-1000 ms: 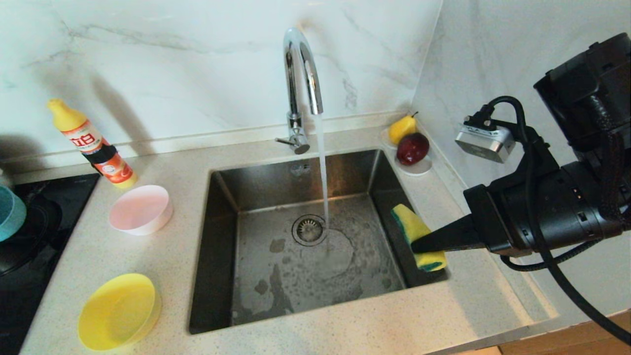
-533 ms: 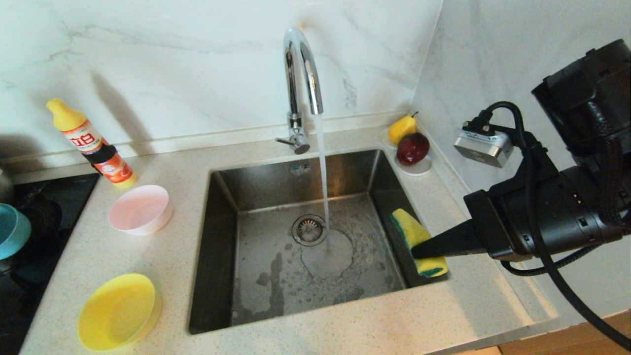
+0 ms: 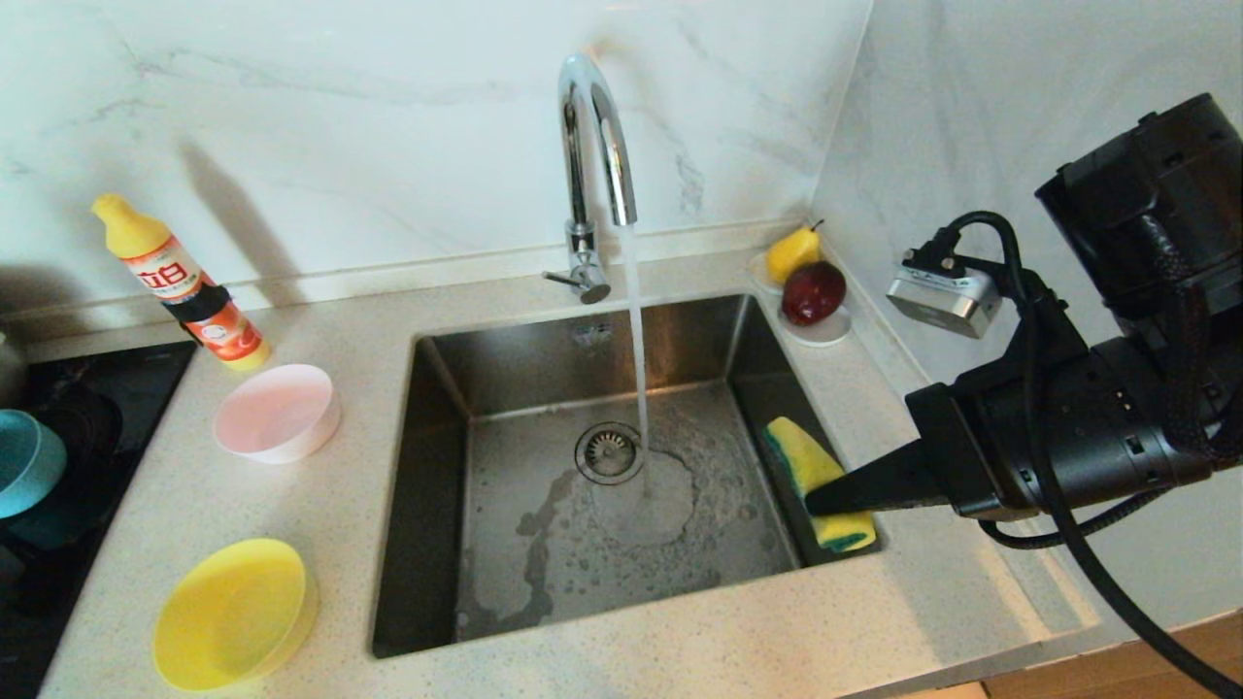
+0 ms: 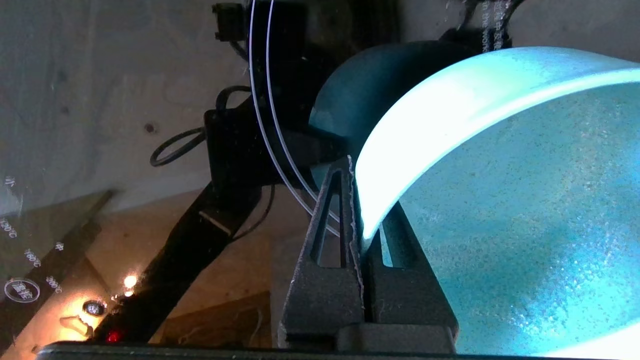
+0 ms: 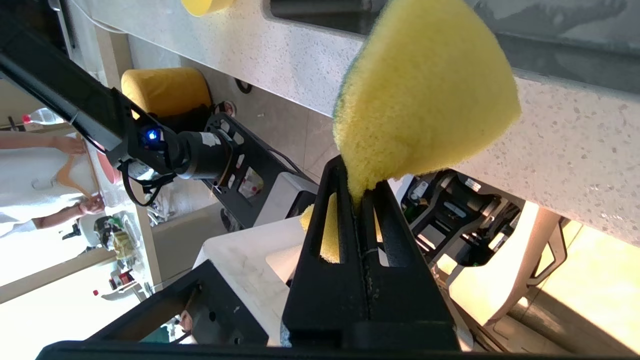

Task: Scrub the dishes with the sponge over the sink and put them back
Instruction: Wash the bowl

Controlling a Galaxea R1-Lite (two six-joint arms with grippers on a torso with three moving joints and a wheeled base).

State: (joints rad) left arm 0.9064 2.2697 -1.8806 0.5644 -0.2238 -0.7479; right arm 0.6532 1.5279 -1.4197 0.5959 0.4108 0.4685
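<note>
Steel sink (image 3: 437, 485): set in the speckled counter (image 3: 320, 505); head view shows the tap (image 3: 592, 146) running water down beside the drain (image 3: 609, 452).
Sponge (image 3: 811, 466): over the sink's right edge, clamped across its middle by the right gripper (image 3: 825, 495); long axis runs roughly front to back along that edge, tilted, yellow foam up, green layer toward the basin.
Bowls: pink (image 3: 278, 412) on the counter left of the sink, toward the back; yellow (image 3: 233, 612) near the front left corner; blue (image 3: 24, 461) at the far left, above the dark hob (image 3: 78, 456).
Bystanders: soap bottle (image 3: 180, 282) at the back wall, saucer of fruit (image 3: 811, 291) at the back right corner.
Left wrist view: left gripper (image 4: 362, 235) pinched tight on the blue bowl's (image 4: 500, 200) rim, one finger inside, one outside; the bowl hangs tilted, hollow facing the camera.
Right wrist view: jaws squeezed on the sponge (image 5: 425, 100), which fans out beyond the tips, counter edge behind.
Step in hand: apparently lowering the blue bowl onto the hob while the sponge waits.
Next move: likely calls for setting the blue bowl down on the hob and letting go of it.
</note>
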